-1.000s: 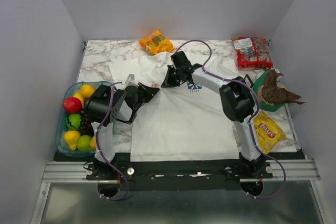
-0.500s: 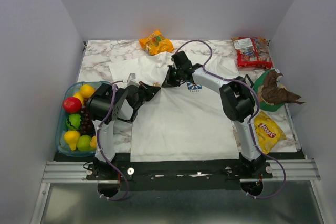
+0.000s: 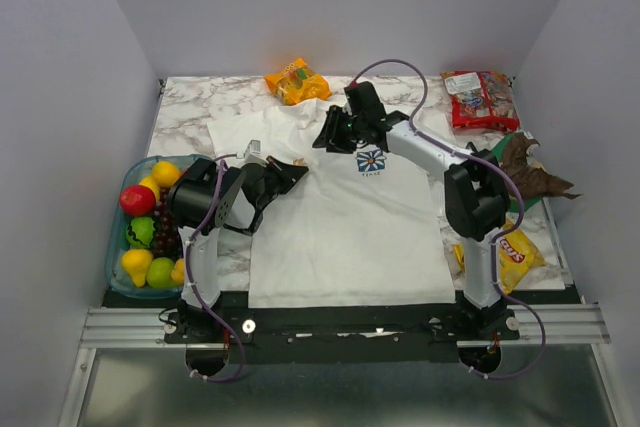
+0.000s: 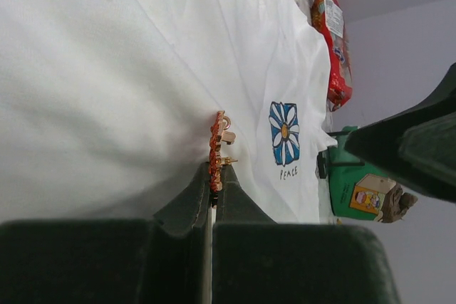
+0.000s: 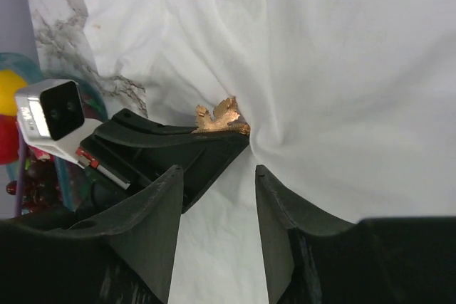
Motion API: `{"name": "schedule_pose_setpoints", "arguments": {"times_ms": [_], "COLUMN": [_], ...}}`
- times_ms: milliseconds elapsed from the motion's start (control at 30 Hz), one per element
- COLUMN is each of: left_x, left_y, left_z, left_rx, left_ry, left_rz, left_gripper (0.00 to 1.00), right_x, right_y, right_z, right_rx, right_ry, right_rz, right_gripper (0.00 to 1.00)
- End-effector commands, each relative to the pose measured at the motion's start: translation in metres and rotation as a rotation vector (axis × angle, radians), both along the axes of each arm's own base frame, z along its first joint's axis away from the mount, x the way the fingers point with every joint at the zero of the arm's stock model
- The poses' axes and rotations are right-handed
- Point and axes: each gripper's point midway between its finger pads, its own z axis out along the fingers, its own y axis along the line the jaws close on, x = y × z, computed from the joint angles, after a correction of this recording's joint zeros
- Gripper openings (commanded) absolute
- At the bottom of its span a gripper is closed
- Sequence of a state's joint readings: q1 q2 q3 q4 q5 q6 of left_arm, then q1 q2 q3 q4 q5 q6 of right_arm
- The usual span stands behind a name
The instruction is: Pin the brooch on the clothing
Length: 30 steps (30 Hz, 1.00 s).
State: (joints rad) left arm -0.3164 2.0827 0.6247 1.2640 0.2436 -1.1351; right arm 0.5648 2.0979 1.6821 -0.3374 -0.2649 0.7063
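Left hand (image 4: 214,179) pinching tiny orange-red leaf-shaped brooch (image 4: 216,146), long axis in line with fingers, tip pressed into white daisy-print T-shirt (image 3: 340,232). Right hand (image 3: 335,137) open, hovering just beyond brooch, so left's nearer.

Cloth of the T-shirt (image 3: 340,217): white, matt, softly creased. The brooch (image 4: 215,151): shiny gold-coloured metal, red-orange face. Fingers of the left gripper (image 4: 212,184) and right gripper (image 5: 217,172): matt black plastic, faintly scuffed. The worktop (image 3: 190,107): smooth, marble-patterned. The red snack bag (image 3: 478,97), far right corner: glossy crinkled film. The fruit tub (image 3: 112,257), left edge: translucent plastic.
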Motion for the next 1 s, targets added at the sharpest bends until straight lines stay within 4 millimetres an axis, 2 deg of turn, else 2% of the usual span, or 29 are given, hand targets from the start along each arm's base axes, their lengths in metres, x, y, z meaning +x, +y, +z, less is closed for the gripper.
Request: {"name": "schedule_pose_setpoints", "arguments": {"times_ms": [0, 67, 300, 667, 967], "left_x": [-0.001, -0.001, -0.003, -0.001, -0.001], "left_y": [-0.005, -0.005, -0.005, -0.007, -0.007], "left_z": [0.002, 0.002, 0.006, 0.006, 0.005], "left_rx": [-0.014, -0.014, -0.028, -0.041, -0.042], "left_ry": [-0.021, -0.023, -0.042, -0.043, -0.042], "left_rz": [-0.022, -0.022, -0.024, -0.028, -0.03], "left_gripper": [0.0, 0.0, 0.0, 0.0, 0.0], "right_x": [0.008, 0.007, 0.004, -0.001, -0.001], "right_y": [-0.025, -0.026, -0.018, -0.005, 0.001], "right_z": [-0.009, -0.019, -0.034, -0.048, -0.057], "right_rx": [-0.04, -0.048, -0.008, 0.068, 0.105], "right_ry": [0.002, 0.02, 0.067, 0.114, 0.142], "right_rz": [-0.049, -0.049, -0.033, -0.02, -0.016], "right_gripper": [0.54, 0.54, 0.54, 0.51, 0.44]}}
